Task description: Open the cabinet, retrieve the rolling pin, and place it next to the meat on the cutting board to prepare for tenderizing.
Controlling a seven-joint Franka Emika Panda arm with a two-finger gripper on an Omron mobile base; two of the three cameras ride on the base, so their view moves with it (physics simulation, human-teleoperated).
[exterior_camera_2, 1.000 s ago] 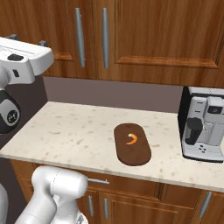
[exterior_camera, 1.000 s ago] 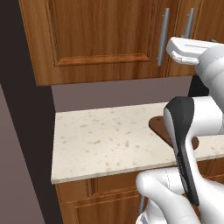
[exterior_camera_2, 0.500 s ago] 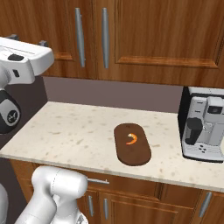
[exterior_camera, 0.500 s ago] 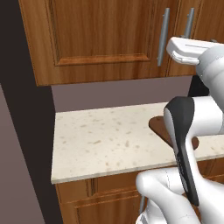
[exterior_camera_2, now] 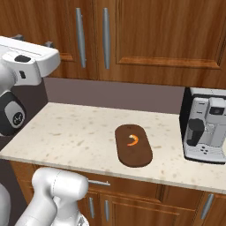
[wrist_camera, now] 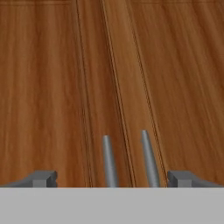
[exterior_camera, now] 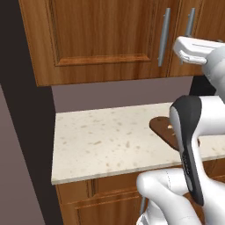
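The meat [exterior_camera_2: 132, 140] lay on the board [exterior_camera_2: 133, 155] mid-frame, coffee machine [exterior_camera_2: 206, 131] at right, cabinet [exterior_camera_2: 163, 35] across the top.

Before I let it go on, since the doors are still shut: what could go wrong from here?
Two bar handles stand close together either side of the door seam, so the open claw might close on the wrong one, or straddle both.

The cabinet door would swing out over the counter, possibly striking the arm.

The meat lies loose on the cutting board; a rolling pin set down carelessly could knock it off.
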